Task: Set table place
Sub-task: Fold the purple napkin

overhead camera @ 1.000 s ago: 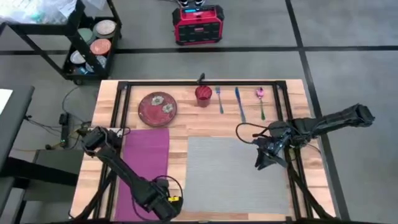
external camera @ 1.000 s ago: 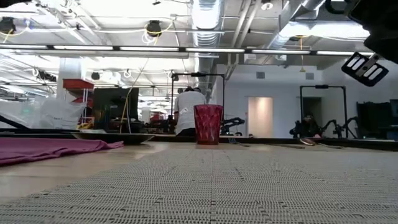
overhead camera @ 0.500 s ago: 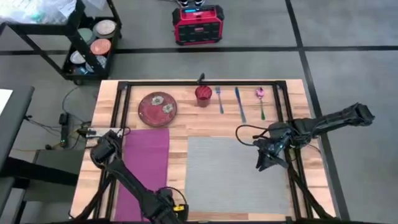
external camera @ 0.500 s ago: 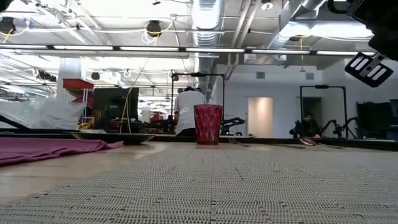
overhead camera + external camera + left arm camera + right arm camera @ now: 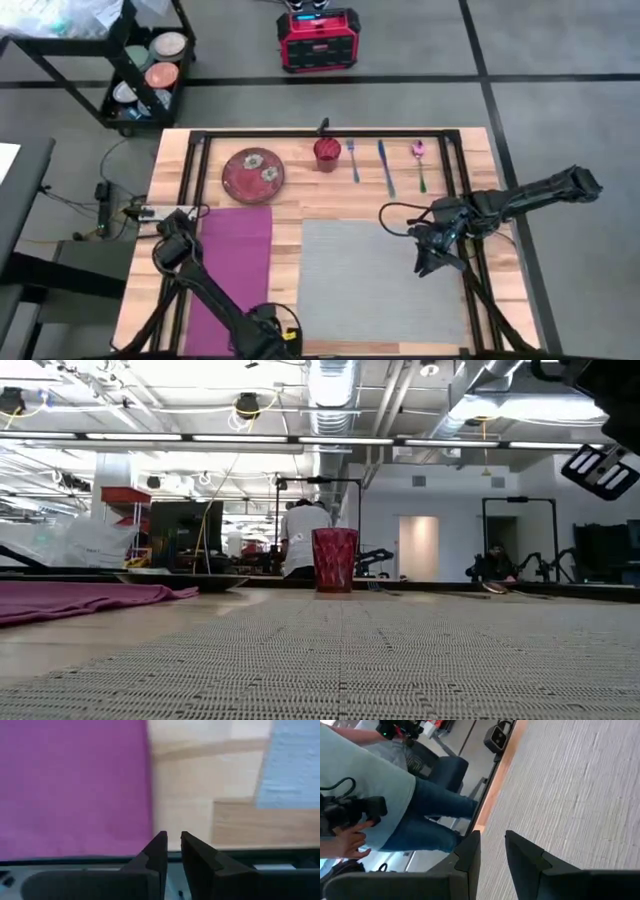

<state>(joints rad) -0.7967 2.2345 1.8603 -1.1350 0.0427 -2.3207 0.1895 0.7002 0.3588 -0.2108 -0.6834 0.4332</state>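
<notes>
Placemat [image 5: 380,281] — beneath right gripper [image 5: 424,264]

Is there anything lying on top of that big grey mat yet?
Nothing rests on the grey mat. The right gripper hangs over its right edge; the high view does not show whether it touches the mat. The plate, cup and cutlery sit on bare wood beyond it.

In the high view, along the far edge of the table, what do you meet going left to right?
Red plate → red cup → blue fork → blue knife → spoon with a pink bowl.
</notes>
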